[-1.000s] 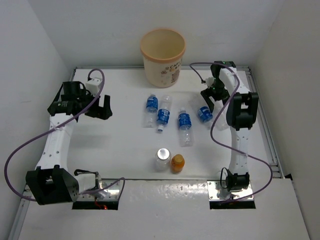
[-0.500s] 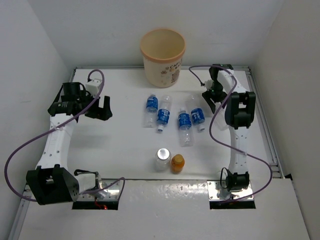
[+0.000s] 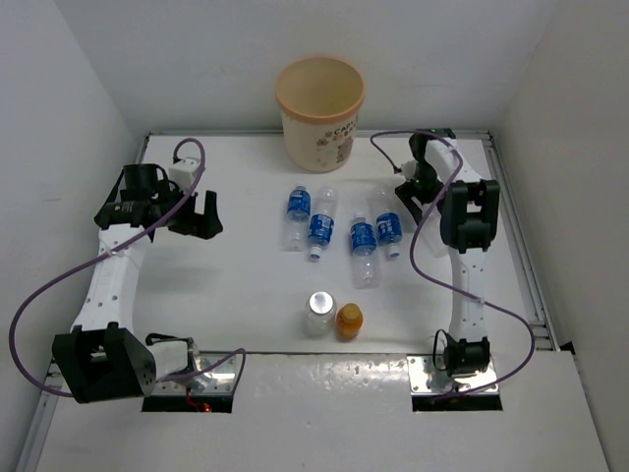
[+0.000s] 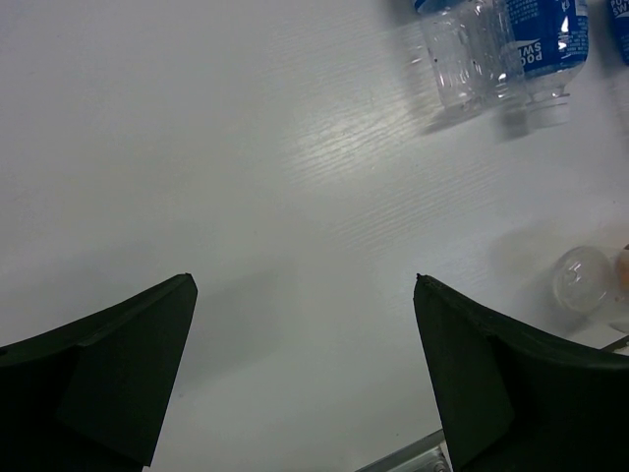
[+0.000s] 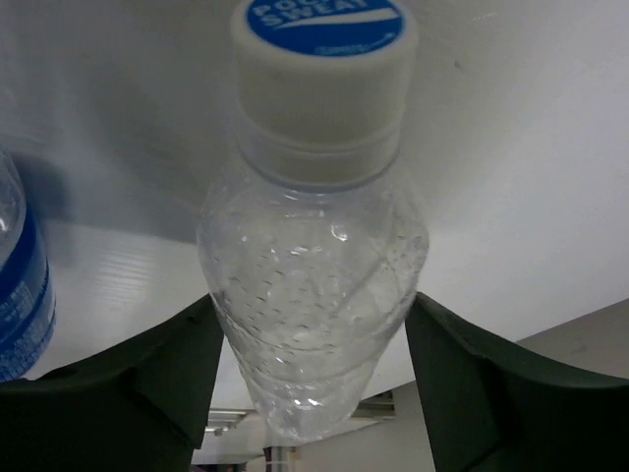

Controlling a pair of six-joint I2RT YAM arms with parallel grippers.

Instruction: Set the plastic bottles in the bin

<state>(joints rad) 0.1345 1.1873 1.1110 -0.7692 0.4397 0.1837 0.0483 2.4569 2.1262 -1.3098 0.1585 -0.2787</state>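
Note:
The cream bin (image 3: 320,103) stands at the back of the table. Three blue-label bottles lie mid-table (image 3: 298,208), (image 3: 320,228), (image 3: 363,241). A fourth bottle (image 3: 387,228) lies beside them; my right gripper (image 3: 406,200) is at a fifth, clear bottle to its right. In the right wrist view this clear bottle (image 5: 314,256) fills the gap of the right gripper (image 5: 314,300), both fingers touching its sides, cap pointing toward the camera. A silvery-topped bottle (image 3: 319,311) and a small orange one (image 3: 348,321) stand in front. My left gripper (image 3: 203,216) is open and empty over bare table (image 4: 305,280).
A metal rail (image 3: 516,236) runs along the table's right edge. White walls close in on three sides. The left wrist view shows two lying bottles (image 4: 462,49), (image 4: 545,39) and the silvery-topped one (image 4: 582,278) at its right edge. A neighbouring bottle (image 5: 15,285) shows in the right wrist view.
The right gripper has moved down and the fourth bottle has shifted left, now lying next to the third bottle. The left arm has barely moved.

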